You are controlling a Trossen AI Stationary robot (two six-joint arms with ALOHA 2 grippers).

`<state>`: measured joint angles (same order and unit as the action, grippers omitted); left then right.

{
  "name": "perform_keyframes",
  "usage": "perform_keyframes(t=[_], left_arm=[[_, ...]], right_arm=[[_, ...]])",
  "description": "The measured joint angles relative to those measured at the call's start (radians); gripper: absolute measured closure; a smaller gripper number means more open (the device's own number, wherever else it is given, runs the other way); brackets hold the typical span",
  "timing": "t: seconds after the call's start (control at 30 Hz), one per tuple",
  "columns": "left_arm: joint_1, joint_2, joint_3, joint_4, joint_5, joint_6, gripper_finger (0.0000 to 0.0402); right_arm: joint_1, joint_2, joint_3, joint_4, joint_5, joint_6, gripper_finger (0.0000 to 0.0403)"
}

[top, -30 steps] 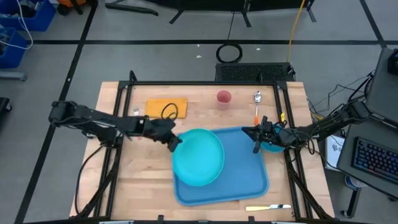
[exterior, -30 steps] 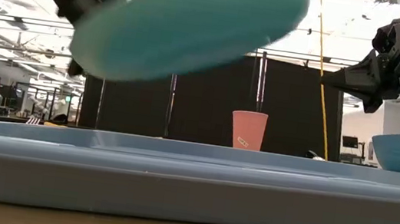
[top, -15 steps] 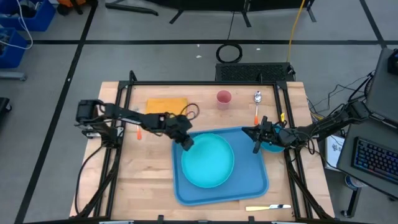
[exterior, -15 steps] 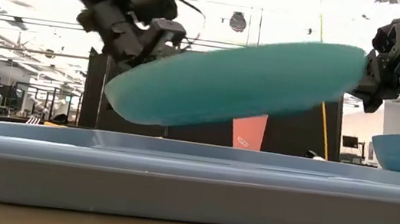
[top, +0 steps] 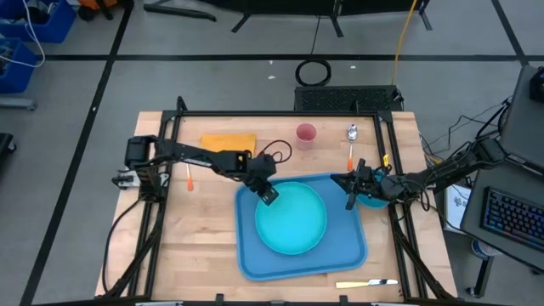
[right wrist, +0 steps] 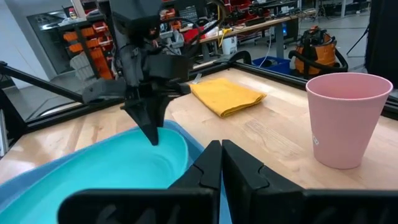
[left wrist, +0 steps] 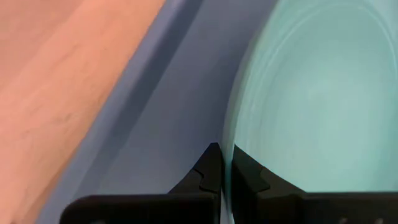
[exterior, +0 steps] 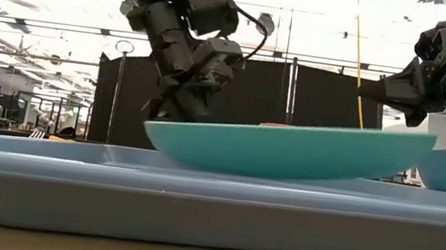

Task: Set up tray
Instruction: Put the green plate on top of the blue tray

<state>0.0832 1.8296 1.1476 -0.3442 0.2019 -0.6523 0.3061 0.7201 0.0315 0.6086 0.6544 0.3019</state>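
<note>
Only the low view shows the plate [exterior: 284,150] hanging just above the tray [top: 348,246], its rim pinched by the left gripper [top: 267,194]; the right gripper [top: 349,202], fingers pressed together, hovers at the tray's right edge.

left tool [top: 267,195] clamped (arm extended) | right tool [top: 349,202] closed, raised

Robotics lab / workshop floor, not a home. Wooden bench [top: 195,246] boxed in a black metal frame [top: 280,113] that carries the two arms, standing on grey floor marked off with black tape lines [top: 255,57]. Keyboard [top: 512,219] and loose cabling at a workstation beside the right arm. Black curtain panels [exterior: 310,119] behind the bench, open industrial ceiling with strip lights. Shelving with orange bins [right wrist: 84,46], more workbenches and a shop vac [right wrist: 317,56] further back.
</note>
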Motion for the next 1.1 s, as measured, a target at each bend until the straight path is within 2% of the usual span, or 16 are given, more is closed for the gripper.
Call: perform_keyframes(t=[0.33, 0.57, 0.73, 0.87, 1.1], left_arm=[[0.008, 0.062, 0.007, 0.010, 0.033, -0.009, 0.0395], [0.006, 0.062, 0.007, 0.052, 0.037, -0.030, 0.0387], [-0.007, 0.062, 0.007, 0.060, 0.046, -0.034, 0.0395], [-0.014, 0.062, 0.007, 0.063, 0.042, -0.044, 0.0381], [-0.014, 0.062, 0.007, 0.067, 0.028, -0.034, 0.0392]], right_arm=[[0.000, 0.001, 0.000, -0.008, 0.000, 0.004, 0.0399], [0.000, 0.001, 0.000, -0.008, 0.001, 0.003, 0.0399], [0.000, 0.001, 0.000, -0.008, 0.001, 0.003, 0.0399], [0.000, 0.001, 0.000, -0.008, 0.002, 0.004, 0.0399], [0.000, 0.001, 0.000, -0.008, 0.003, 0.004, 0.0399]])
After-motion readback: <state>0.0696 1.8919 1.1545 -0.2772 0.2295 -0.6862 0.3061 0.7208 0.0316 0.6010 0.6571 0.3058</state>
